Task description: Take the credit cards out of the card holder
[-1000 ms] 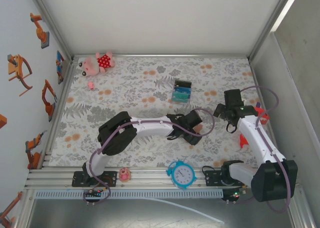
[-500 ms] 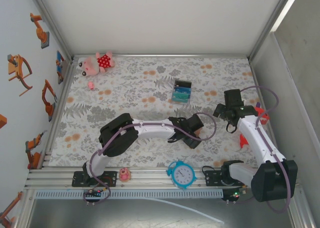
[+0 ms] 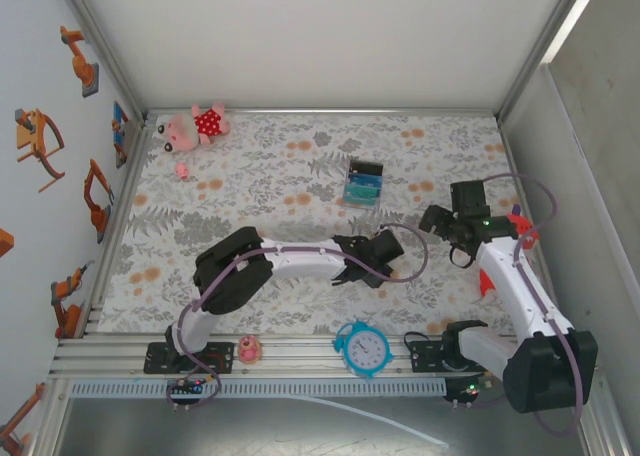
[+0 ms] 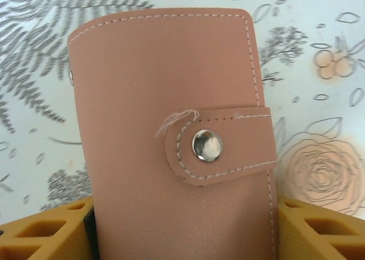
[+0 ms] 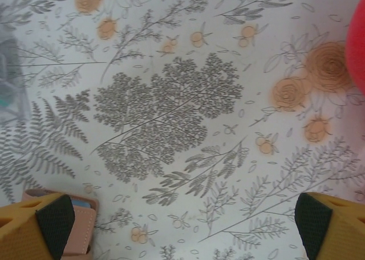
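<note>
Just beyond the teal alarm clock point(image 3: 362, 348) lies the card holder point(image 4: 171, 129), its long axis running straight away from my left gripper point(image 4: 185, 217). That gripper's yellow fingers flank the holder's near end across the short width, partly closed, though I can't tell whether they pinch it yet. It's flat, fine-grained tan-pink leather with white stitching, rounded corners and a tab fastened by a shiny metal snap. My right gripper point(image 5: 182, 226), farther right of the clock, gapes wide and empty.
</note>
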You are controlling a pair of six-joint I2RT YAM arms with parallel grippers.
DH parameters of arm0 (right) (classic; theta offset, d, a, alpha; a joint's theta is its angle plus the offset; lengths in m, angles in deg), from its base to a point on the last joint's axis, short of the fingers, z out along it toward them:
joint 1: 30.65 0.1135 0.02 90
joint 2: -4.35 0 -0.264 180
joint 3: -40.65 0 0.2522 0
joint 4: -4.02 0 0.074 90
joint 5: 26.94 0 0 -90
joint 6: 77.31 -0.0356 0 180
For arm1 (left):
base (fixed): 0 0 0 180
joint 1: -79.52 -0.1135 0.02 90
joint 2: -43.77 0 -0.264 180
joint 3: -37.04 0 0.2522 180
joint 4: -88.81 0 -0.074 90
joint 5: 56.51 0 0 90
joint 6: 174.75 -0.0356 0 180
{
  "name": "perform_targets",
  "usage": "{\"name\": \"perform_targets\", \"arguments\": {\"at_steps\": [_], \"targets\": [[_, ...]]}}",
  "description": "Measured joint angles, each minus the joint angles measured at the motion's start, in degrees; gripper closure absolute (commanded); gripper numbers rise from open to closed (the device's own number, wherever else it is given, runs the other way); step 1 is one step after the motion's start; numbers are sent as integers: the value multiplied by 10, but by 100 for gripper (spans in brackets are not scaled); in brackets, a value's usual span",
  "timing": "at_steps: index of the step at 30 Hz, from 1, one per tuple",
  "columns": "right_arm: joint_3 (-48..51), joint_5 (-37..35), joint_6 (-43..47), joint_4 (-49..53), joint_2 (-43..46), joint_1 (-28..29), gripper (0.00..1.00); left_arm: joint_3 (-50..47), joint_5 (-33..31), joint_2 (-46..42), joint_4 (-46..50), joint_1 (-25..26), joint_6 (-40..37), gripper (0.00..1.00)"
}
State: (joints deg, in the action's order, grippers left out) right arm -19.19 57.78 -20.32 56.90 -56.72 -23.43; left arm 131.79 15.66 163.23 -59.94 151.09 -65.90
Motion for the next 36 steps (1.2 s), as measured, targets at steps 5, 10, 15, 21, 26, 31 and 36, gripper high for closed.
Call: {"name": "perform_targets", "arguments": {"at_steps": [5, 10, 15, 21, 26, 31, 36], "targets": [[44, 75, -11, -53, 25, 0, 1, -52, -20, -36, -20, -9, 2, 35], [102, 186, -53, -148, 35, 0, 2, -101, -40, -89, -34, -13, 5, 35], [157, 284, -122, -276, 37, 17, 3, -144, -54, -166, -67, -21, 6, 36], [160, 326, -168, -381, 31, 70, 3, -188, -63, -245, -115, -35, 5, 38], [160, 348, -208, -477, -5, 95, 6, -220, -66, -283, -149, -41, 1, 38], [159, 367, -240, -558, -44, 126, 19, -238, -61, -302, -169, -42, -6, 37], [159, 383, -268, -626, -77, 146, 30, -245, -48, -319, -184, -46, -9, 37]]}}
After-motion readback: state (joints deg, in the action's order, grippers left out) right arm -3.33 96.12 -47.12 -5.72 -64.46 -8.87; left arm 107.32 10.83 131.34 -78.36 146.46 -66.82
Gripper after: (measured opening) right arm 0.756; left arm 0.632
